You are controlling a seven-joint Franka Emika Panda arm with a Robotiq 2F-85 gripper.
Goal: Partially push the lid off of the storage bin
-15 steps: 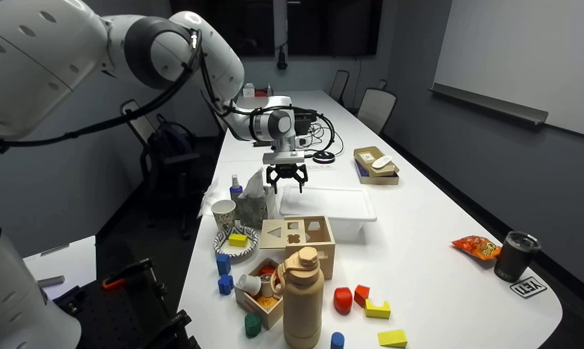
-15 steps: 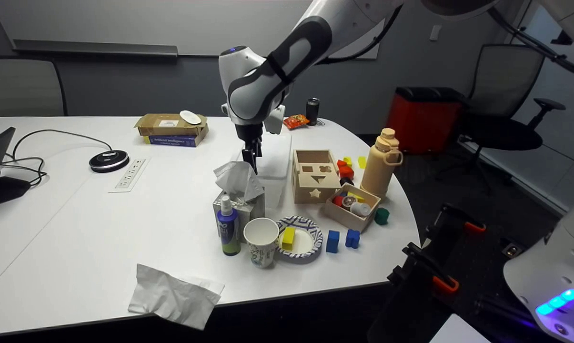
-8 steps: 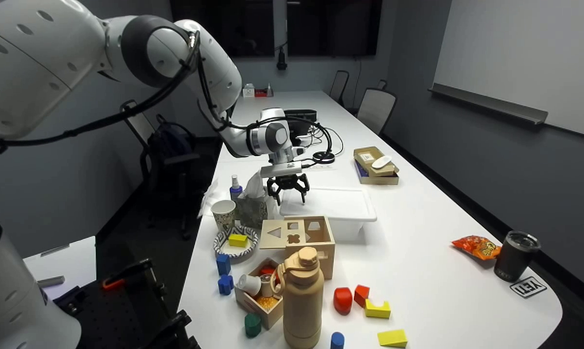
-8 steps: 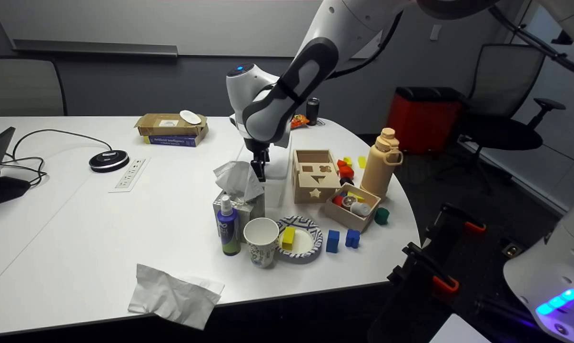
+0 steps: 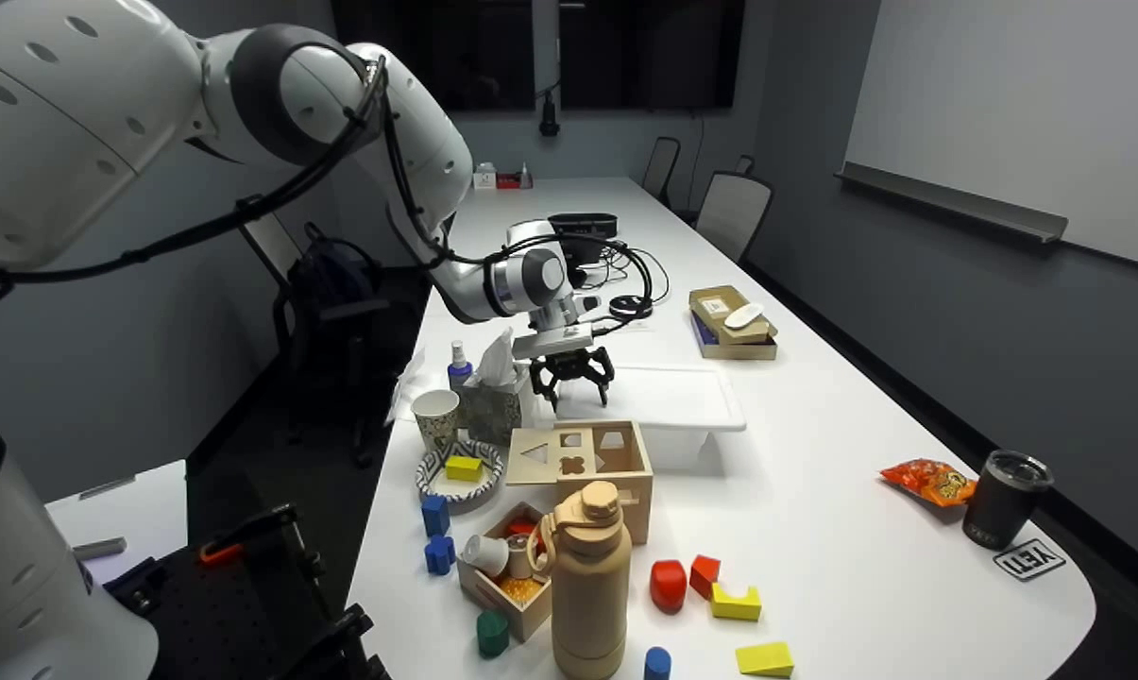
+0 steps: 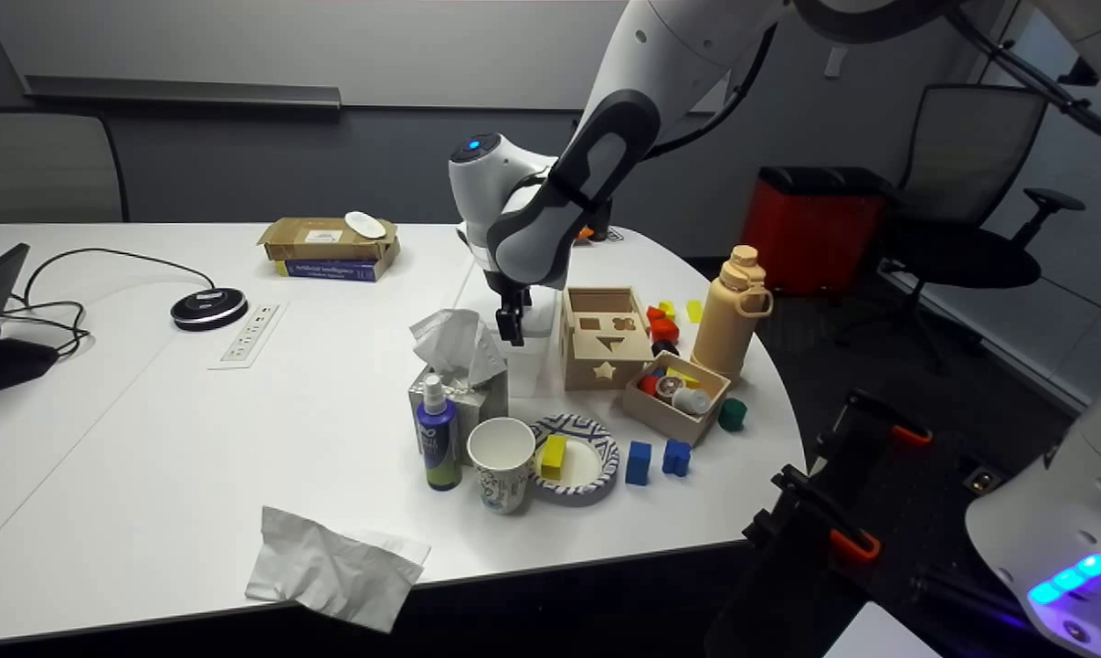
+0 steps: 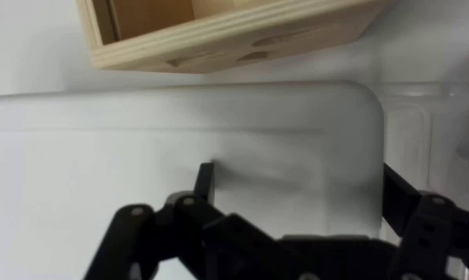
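The lid (image 5: 668, 397) is a flat white panel lying on the low whitish storage bin (image 5: 679, 450); in this exterior view its right end juts past the bin's wall. In the wrist view the lid (image 7: 82, 167) fills the middle and left, and an uncovered strip of the bin (image 7: 407, 132) shows beyond its short edge. My gripper (image 5: 580, 403) is open at the lid's end near the tissue box. In the wrist view the gripper (image 7: 296, 171) has one finger over the lid's top and the other against or very close to its short edge; actual contact is unclear.
A wooden shape-sorter box (image 5: 635, 482) stands close along the bin's side. A tissue box (image 5: 493, 406), a spray bottle (image 6: 438, 434) and a paper cup (image 6: 502, 461) stand near the gripper. A tan bottle (image 5: 590, 586) and loose blocks are farther off.
My gripper has come down to lid level and moved toward the bin's far end. The lid has slid a little the same way, away from the tissue box, while the bin looks unmoved.
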